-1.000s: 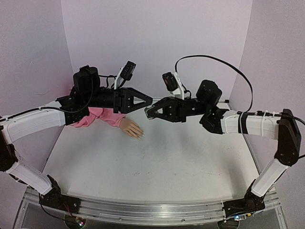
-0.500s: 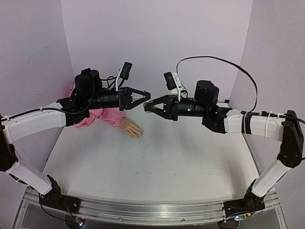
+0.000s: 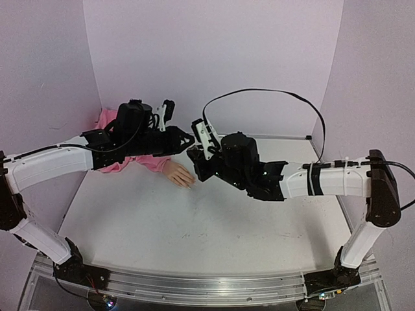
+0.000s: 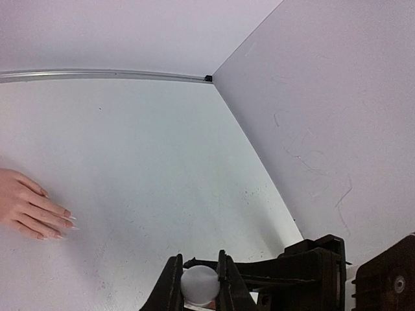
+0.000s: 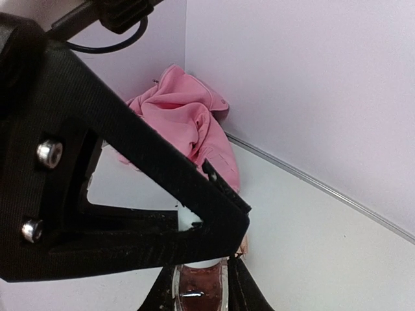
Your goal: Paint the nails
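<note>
The mannequin hand lies on the table with its pink sleeve behind it. Its pale nails point right and forward; they also show in the left wrist view. Just above and behind the hand, my two grippers meet. My right gripper is shut on the polish bottle, which holds reddish liquid. My left gripper is shut on the bottle's white cap. In the right wrist view, my left gripper's black fingers cross over the cap.
Lilac walls close in the table at the back and both sides. The sleeve is bunched in the back left corner. My right arm stretches across the right half of the table.
The right gripper has swung left with the bottle and rotated. The left gripper has turned and closed on the cap. Both now meet above the mannequin hand.
</note>
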`<state>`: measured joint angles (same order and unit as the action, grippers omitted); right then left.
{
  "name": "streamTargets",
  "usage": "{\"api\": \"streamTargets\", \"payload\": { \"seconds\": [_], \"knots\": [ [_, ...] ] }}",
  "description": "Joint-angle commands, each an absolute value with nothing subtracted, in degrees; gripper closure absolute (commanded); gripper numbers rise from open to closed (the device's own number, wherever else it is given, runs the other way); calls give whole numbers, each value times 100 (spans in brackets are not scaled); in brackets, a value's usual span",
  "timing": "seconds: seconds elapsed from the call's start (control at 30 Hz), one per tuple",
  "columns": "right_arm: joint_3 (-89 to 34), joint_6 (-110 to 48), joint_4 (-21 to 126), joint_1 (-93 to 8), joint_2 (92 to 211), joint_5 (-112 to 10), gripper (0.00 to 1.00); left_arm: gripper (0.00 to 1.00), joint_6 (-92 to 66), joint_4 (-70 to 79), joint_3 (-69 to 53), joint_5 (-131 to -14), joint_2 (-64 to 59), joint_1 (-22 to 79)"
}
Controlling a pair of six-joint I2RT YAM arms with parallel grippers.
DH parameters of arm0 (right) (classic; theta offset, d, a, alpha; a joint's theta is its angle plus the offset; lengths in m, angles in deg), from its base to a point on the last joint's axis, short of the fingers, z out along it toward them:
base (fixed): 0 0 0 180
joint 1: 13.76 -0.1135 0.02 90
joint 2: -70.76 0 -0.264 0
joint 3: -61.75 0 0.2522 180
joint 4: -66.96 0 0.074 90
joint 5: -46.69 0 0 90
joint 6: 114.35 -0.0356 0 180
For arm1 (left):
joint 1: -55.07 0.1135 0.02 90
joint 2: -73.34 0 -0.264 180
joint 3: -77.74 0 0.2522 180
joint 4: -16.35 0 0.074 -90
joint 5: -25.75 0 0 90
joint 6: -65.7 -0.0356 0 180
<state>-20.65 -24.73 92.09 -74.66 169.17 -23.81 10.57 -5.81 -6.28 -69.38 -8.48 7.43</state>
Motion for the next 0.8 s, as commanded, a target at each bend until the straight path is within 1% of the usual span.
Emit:
{"api": "streamTargets", "payload": {
  "seconds": [0.0, 0.03, 0.07, 0.1, 0.13, 0.2, 0.3, 0.33, 0.37, 0.4, 0.47, 0.6, 0.67, 0.77],
  "knots": [
    [-2192, -2388, 9414, -6953, 16697, -2485, 100, 87, 924, -1077, -938, -6721, -635, 897],
    [-2139, -2390, 9415, -6898, 16643, -2879, 100, 71, 865, -1077, -943, -6807, -633, 905],
    [-2065, -2540, 9421, -6832, 16556, -3308, 100, 58, 838, -1076, -933, -6845, -606, 922],
    [-1975, -2658, 9424, -6735, 16455, -3750, 100, 47, 824, -1052, -895, -6868, -536, 946],
    [-1898, -2767, 9418, -6619, 16355, -4299, 100, 39, 801, -1018, -851, -6877, -478, 972],
    [-1767, -3075, 9423, -6309, 16165, -5435, 100, 28, 742, -912, -748, -6989, -355, 1038],
    [-1700, -3814, 9513, -5626, 15999, -7463, 100, 21, 757, -337, -366, -7775, -132, 1421],
    [-1723, -4058, 9597, -5458, 16008, -8055, 100, 20, 816, 121, -191, -8208, -47, 1591],
    [-1749, -4322, 9727, -5316, 16043, -8599, 100, 17, 886, 405, -8, -8634, 44, 1778],
    [-1780, -4608, 9939, -5213, 16101, -9168, 100, 16, 935, 997, 173, -9039, 115, 1909],
    [-1905, -5160, 10371, -5149, 16254, -9905, 100, 14, 819, 1541, 264, -9736, 203, 1998],
    [-1937, -6477, 11981, -5146, 16522, -10653, 100, 11, 865, 1923, -123, -10926, -105, 1961],
    [-1912, -6835, 12430, -5146, 16586, -10698, 100, 11, 887, 1990, -271, -11175, -287, 1872],
    [-1942, -7042, 12665, -5153, 16677, -10700, 100, 13, 830, 2030, -403, -11248, -491, 1666]
  ]
}}
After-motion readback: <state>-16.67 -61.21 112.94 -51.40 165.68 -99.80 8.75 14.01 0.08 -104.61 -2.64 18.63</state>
